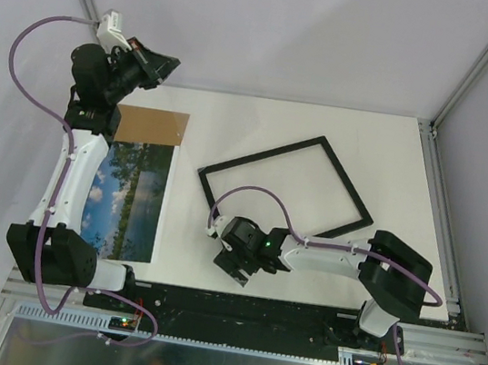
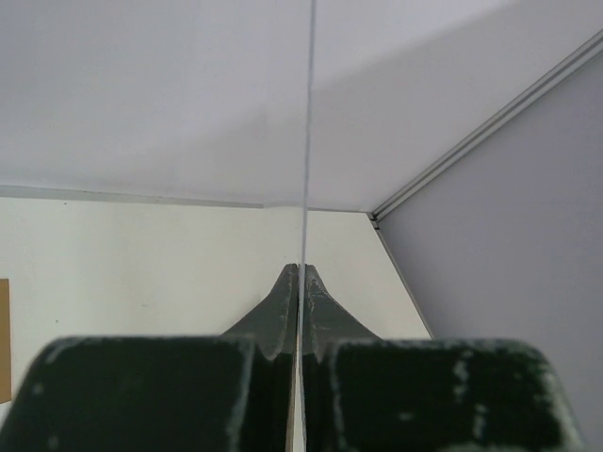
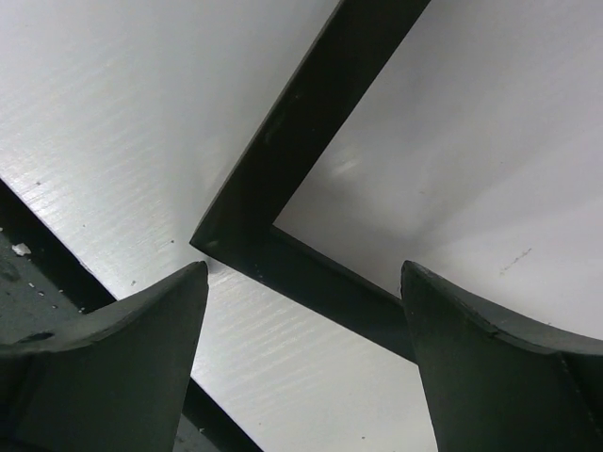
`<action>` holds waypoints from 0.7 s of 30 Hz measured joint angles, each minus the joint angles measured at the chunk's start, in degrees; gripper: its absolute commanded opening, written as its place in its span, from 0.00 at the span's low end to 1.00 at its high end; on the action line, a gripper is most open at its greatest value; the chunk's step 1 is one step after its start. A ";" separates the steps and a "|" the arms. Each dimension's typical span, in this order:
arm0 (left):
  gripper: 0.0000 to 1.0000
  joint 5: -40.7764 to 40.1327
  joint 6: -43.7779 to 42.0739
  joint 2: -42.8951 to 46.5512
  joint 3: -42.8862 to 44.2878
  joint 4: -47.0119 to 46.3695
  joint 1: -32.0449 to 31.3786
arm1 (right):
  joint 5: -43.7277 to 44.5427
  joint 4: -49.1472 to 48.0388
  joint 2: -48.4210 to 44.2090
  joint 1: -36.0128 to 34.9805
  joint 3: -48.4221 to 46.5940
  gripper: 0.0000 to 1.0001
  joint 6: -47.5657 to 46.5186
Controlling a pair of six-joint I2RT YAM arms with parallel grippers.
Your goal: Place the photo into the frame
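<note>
- right tool (image 3: 303,273) released, jaws wide above near-left corner of frame (image 1: 267,154); frame lay flat on table (image 1: 281,119)
- left tool (image 2: 300,275) clenched on thin sheet (image 2: 304,141), edge-on, raised far left
- photo (image 1: 136,194) lay face-up, left
- best: straddle one rail squarely, then close

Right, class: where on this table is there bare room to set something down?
Bare: the far table strip between the frame and the back wall, and the lane between the photo and the frame. Crowded: the left side, with photo, cardboard and left arm, and the near edge under the right arm, its open tool by the frame's corner.
</note>
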State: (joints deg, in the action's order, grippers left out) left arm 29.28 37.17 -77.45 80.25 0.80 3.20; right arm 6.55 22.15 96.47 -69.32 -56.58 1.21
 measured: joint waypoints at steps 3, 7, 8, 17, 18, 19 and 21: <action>0.00 0.00 -0.02 0.02 0.00 0.00 0.09 | 0.39 0.00 0.57 0.00 0.00 0.72 -0.15; 0.00 -0.02 0.00 0.22 0.00 0.04 0.79 | 0.28 -0.83 0.87 0.02 -0.04 0.48 -1.22; 0.00 -0.04 0.02 0.33 0.00 0.07 1.18 | 0.09 -1.38 0.90 0.02 -0.04 0.43 -2.05; 0.00 -2.12 1.03 2.19 0.02 0.26 5.49 | -0.04 -1.66 3.91 2.14 -3.63 0.24 -1.11; 0.00 -2.43 1.14 2.47 0.02 0.24 5.86 | -0.09 -1.44 5.07 2.78 -5.03 0.23 -0.72; 0.00 -2.64 1.36 2.62 0.02 0.24 6.03 | -0.11 -1.42 5.84 3.19 -5.99 0.23 -0.55; 0.00 -3.21 1.46 2.89 0.02 0.26 6.34 | -0.48 -1.49 7.85 4.42 -8.41 0.23 -0.13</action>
State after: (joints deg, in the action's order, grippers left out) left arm 26.06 38.63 -74.56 80.27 1.06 9.54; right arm 6.07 20.67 104.31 -64.90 -64.99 1.08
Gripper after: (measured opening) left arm 0.008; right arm 0.307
